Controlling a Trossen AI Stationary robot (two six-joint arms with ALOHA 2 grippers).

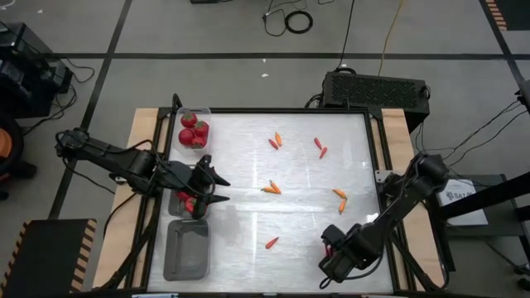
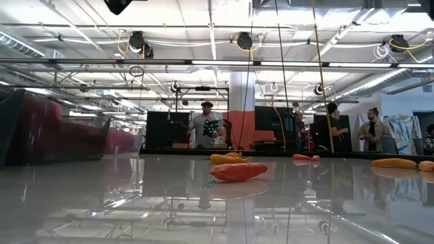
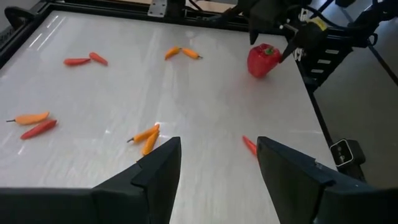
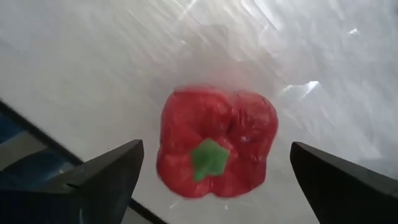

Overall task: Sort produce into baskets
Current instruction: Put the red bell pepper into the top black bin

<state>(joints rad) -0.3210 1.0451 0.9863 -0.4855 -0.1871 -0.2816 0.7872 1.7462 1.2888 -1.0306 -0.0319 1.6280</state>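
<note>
Glossy white worktop (image 1: 248, 157). Three clear, round-cornered baskets along its left edge: far (image 1: 205, 112) holds red produce, middle (image 1: 177, 204) is largely hidden beneath the left gripper (image 1: 217, 187), half open. Near the front right corner, the right gripper (image 4: 211, 177), wide, straddles a lobed red bell pepper (image 4: 217, 140). Thin chilies (image 1: 272, 188) lie scattered.

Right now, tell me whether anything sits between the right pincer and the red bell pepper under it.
Nothing visible does. The right pincer is open, and the red bell pepper lies on bare table between its fingers, stem up. The nearest chili lies apart, toward the table's middle.
</note>
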